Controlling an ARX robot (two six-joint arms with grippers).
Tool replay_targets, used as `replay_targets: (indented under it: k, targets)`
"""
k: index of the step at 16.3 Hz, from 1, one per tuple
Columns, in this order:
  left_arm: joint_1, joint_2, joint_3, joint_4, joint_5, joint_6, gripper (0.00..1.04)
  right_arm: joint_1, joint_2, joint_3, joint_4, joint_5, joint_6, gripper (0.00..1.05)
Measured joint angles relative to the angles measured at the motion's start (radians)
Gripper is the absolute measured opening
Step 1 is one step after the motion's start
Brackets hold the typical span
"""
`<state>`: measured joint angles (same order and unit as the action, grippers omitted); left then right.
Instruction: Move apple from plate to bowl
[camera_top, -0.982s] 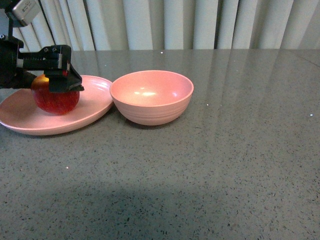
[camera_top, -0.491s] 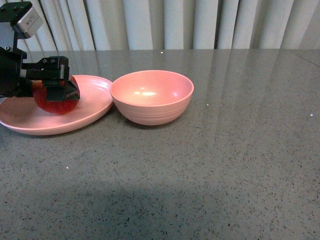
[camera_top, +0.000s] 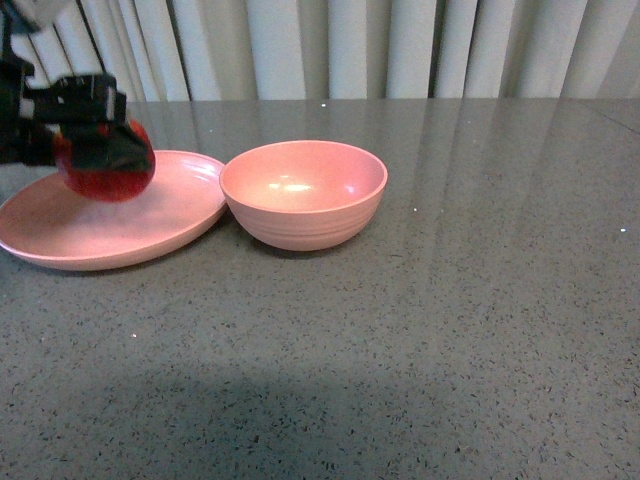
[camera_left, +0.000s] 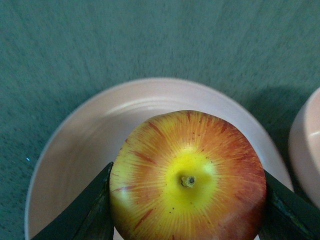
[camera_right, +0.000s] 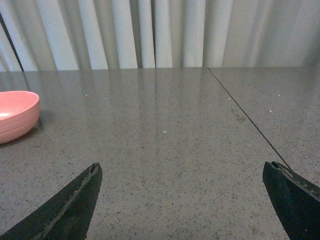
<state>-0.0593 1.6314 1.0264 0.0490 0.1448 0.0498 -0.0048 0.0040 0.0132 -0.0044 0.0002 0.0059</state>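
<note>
The dark red apple (camera_top: 108, 172) hangs just above the shallow pink plate (camera_top: 170, 225) at the far left, held in my left gripper (camera_top: 100, 150), which is shut on it. From the left wrist camera the apple (camera_left: 187, 177) shows its yellow stem patch, black fingers (camera_left: 85, 212) pressing on both sides, the plate (camera_left: 90, 145) below. The deep pink bowl (camera_top: 303, 193) stands right beside the plate, empty; its rim also shows as the bowl (camera_left: 306, 145) and the bowl (camera_right: 15, 120). My right gripper (camera_right: 185, 200) is open over bare table, away from the bowl.
A grey speckled tabletop (camera_top: 450, 330) spreads to the right and front of the dishes. Pale curtains (camera_top: 400, 45) hang behind the table's far edge. A thin seam (camera_right: 250, 122) runs across the tabletop in the right wrist view.
The left gripper has lifted the apple off the plate; a second ago the apple rested on the plate. Bowl and plate have not moved.
</note>
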Motion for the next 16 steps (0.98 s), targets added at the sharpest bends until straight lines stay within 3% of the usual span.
replay_targets:
  k: [4, 7, 11, 16]
  targets:
    - [-0.051, -0.155, 0.082, -0.04, 0.014, 0.0, 0.67, 0.0, 0.0, 0.0, 0.0, 0.0, 0.0, 0.98]
    - [-0.162, -0.198, 0.12, -0.067, 0.013, -0.016, 0.67, 0.0, 0.0, 0.0, 0.0, 0.0, 0.0, 0.98]
    - [-0.312, -0.151, 0.126, -0.058, -0.021, -0.026, 0.67, 0.0, 0.0, 0.0, 0.0, 0.0, 0.0, 0.98]
    - [-0.369, -0.01, 0.127, -0.037, -0.055, -0.05, 0.67, 0.0, 0.0, 0.0, 0.0, 0.0, 0.0, 0.98]
